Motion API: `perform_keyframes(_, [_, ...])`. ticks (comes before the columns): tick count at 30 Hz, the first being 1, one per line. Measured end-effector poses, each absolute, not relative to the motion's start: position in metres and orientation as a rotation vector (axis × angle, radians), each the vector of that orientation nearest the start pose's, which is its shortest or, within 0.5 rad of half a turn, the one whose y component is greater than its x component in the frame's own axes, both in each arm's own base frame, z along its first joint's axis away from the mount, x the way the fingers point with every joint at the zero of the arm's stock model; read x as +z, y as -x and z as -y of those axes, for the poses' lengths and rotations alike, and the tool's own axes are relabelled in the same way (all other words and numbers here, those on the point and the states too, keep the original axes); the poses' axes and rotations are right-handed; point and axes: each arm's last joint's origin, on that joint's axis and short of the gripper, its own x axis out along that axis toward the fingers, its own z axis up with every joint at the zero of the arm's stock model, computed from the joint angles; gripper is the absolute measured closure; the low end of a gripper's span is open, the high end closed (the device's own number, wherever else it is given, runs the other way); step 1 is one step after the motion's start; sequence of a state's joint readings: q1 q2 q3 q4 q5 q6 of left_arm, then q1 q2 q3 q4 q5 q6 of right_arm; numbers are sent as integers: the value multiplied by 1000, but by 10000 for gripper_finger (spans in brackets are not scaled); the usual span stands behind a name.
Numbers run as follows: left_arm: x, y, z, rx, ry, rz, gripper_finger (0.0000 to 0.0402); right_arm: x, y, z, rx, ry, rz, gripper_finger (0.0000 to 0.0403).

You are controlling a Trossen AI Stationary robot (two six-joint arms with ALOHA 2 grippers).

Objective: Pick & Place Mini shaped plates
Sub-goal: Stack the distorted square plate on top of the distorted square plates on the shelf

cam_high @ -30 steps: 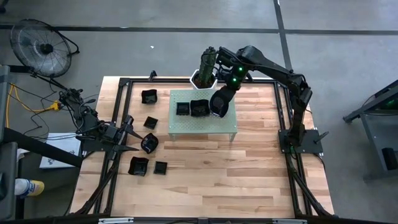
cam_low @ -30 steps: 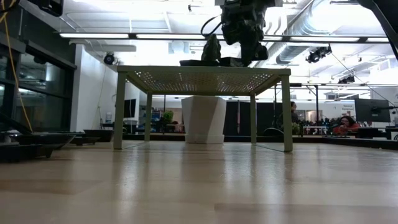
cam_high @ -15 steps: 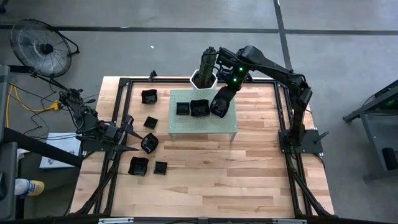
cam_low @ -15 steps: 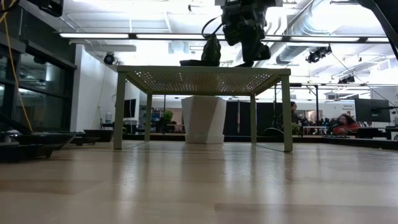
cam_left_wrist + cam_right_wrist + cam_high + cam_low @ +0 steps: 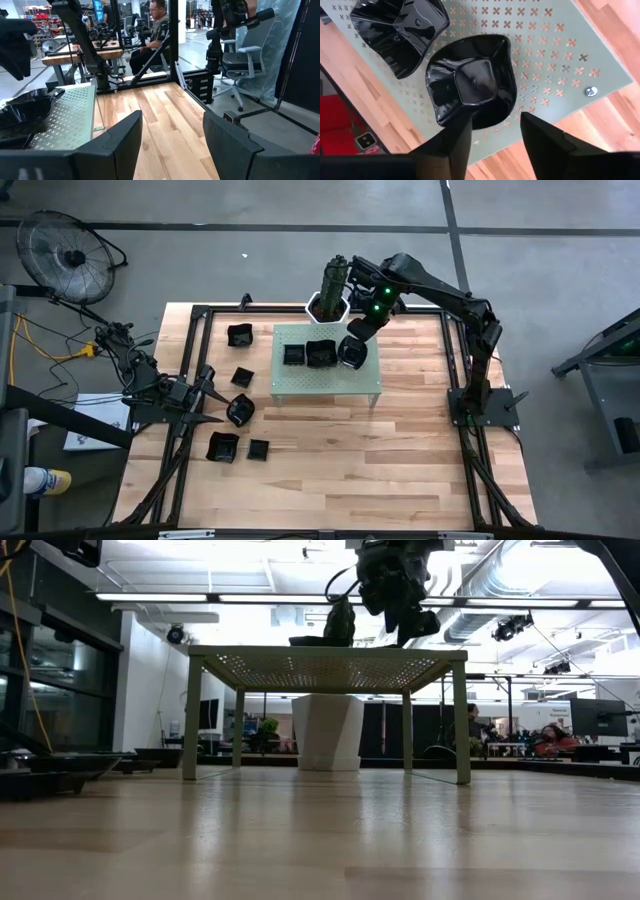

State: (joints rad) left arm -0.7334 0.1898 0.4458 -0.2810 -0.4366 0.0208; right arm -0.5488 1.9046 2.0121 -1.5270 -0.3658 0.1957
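No writing shows on the green stand (image 5: 555, 55) or plate (image 5: 472, 80).

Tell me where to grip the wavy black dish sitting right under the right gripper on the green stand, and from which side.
Grip the raised rim of the dish, coming from above. It sits upright and flat on the perforated stand, so its sides give little to pinch; one finger inside the hollow and one outside the rim would likely hold best. The right gripper hangs open just above it. Choose the edge away from the neighbouring dish.
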Motion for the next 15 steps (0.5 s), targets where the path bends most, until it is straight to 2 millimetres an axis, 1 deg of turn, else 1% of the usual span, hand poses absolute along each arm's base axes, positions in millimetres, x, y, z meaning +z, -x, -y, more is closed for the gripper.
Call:
perform_keyframes(3, [271, -65, 42, -297, -34, -18, 195, 348, -310, 177, -297, -819, -1265, 221])
perform_keyframes(8, [271, -65, 42, -297, -27, -19, 195, 356, -306, 173, -313, -855, -1266, 218])
perform_keyframes(12, [271, -65, 42, -296, -11, -27, 195, 371, -299, 162, -291, -854, -1228, 221])
perform_keyframes(15, [270, -65, 42, -282, -2, -36, 195, 384, -292, 151, -319, -813, -1201, 220])
